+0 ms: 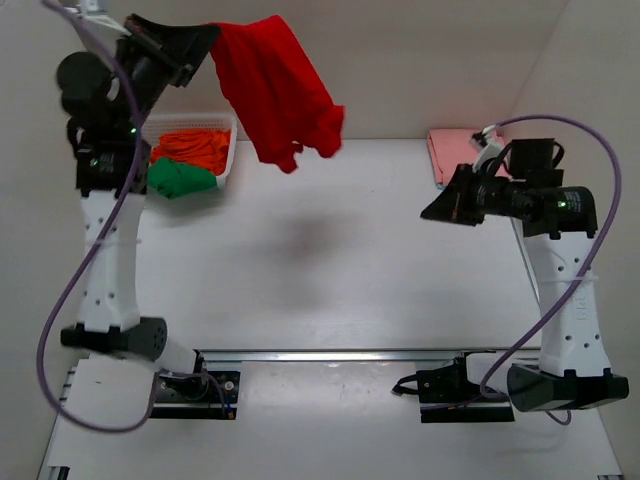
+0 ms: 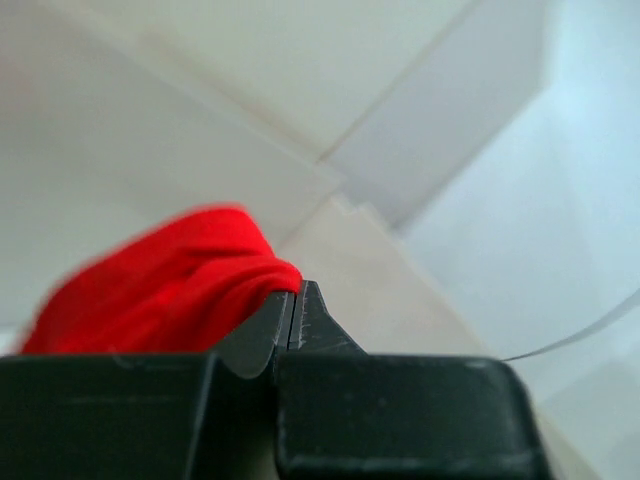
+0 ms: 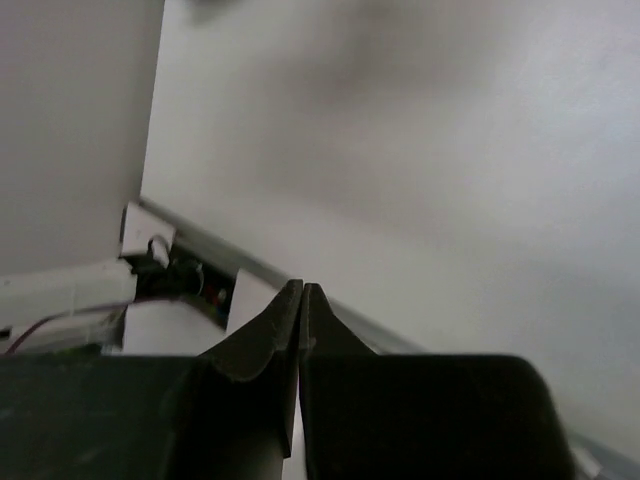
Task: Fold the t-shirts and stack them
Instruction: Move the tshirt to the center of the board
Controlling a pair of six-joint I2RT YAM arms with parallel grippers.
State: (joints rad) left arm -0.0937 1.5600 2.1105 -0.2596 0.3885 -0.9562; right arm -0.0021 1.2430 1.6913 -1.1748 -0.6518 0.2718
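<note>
My left gripper is raised high at the back left and is shut on the bright red t-shirt, which hangs crumpled in the air above the table. In the left wrist view the red cloth bunches at the closed fingertips. An orange t-shirt and a green t-shirt lie in the white basket. A folded salmon pink t-shirt lies at the back right. My right gripper is shut and empty, held above the table's right side, also in its wrist view. A light blue edge shows under the pink t-shirt.
The white table spreads below the hanging shirt, whose shadow falls near its middle. The aluminium rail with the arm bases runs along the near edge. White walls close the back and sides.
</note>
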